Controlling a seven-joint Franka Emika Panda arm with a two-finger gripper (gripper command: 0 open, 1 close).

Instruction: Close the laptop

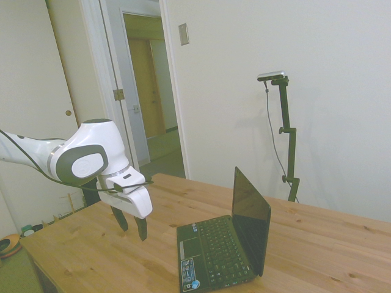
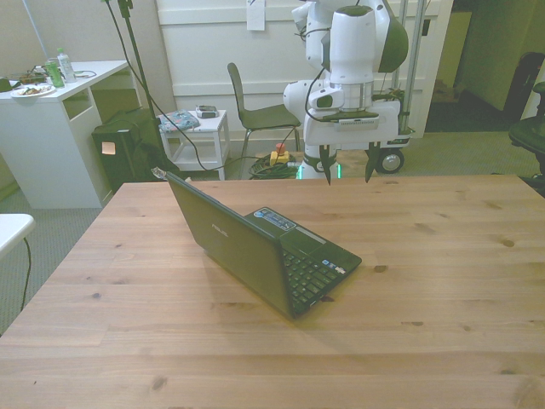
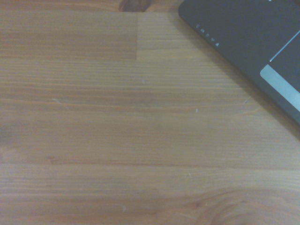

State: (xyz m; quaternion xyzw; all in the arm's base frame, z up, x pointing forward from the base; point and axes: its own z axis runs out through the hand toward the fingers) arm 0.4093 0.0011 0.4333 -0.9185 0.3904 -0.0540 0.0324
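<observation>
The laptop (image 1: 223, 247) is a small black netbook standing open on the wooden table (image 1: 91, 256), its lid (image 1: 250, 217) raised a little past upright. In the front view the laptop (image 2: 264, 247) shows the back of its lid, with the keyboard facing the far right corner. My gripper (image 1: 132, 224) hangs open above the table, to the left of the laptop's palm rest in the side view, touching nothing. In the front view the gripper (image 2: 347, 166) hovers over the table's far edge. The wrist view holds a corner of the laptop's palm rest (image 3: 243, 33) over bare wood.
Behind the table in the front view stand a chair (image 2: 255, 111), a small white side table (image 2: 196, 128) and a white desk (image 2: 60, 111). In the side view an open doorway (image 1: 149, 91) lies beyond the table.
</observation>
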